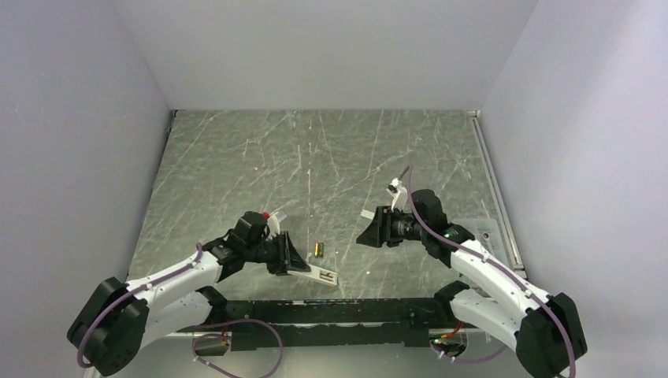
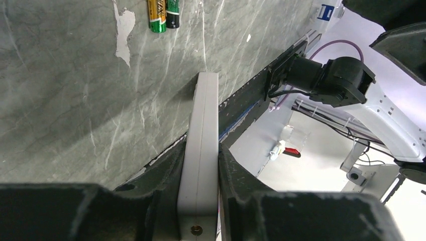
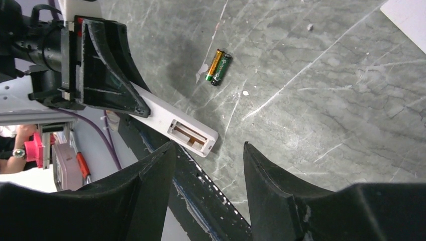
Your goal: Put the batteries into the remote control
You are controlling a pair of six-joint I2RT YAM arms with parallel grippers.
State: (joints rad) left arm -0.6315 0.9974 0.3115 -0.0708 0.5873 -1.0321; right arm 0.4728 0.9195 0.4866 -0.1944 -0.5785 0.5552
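- Left hand [image 1: 287,256] is low at the near side of the grey marbled tabletop [image 1: 236,173], and it is clamped on the slim white rectangular remote control [image 1: 319,273] – both black fingers [image 2: 161,201] press the long sides of the bar at one end.
- The free end of the remote control juts out towards the right, close to the tabletop's front edge; whether that end touches the surface I cannot tell.
- From the right wrist the battery recess [image 3: 188,133] faces up, uncovered, with a brownish strip inside and nothing loaded in it.
- The batteries [image 1: 318,250], two small gold-green and dark cylinders, lie flat on the tabletop side by side and touching – just behind the remote control, on its side away from the front edge, between the two arms.
- A pale chipped patch [image 3: 202,72] in the surface sits right beside them.
- Right hand [image 1: 370,228] hovers above the tabletop to the right of the batteries, well apart from them, its fingers pointing back towards the left arm.
- Its jaws stand wide apart and there is nothing between them; bare tabletop and the front edge show through the gap.
- A flat white piece [image 3: 409,15] pokes into the top corner of the right wrist view, lying on the tabletop away from everything else.
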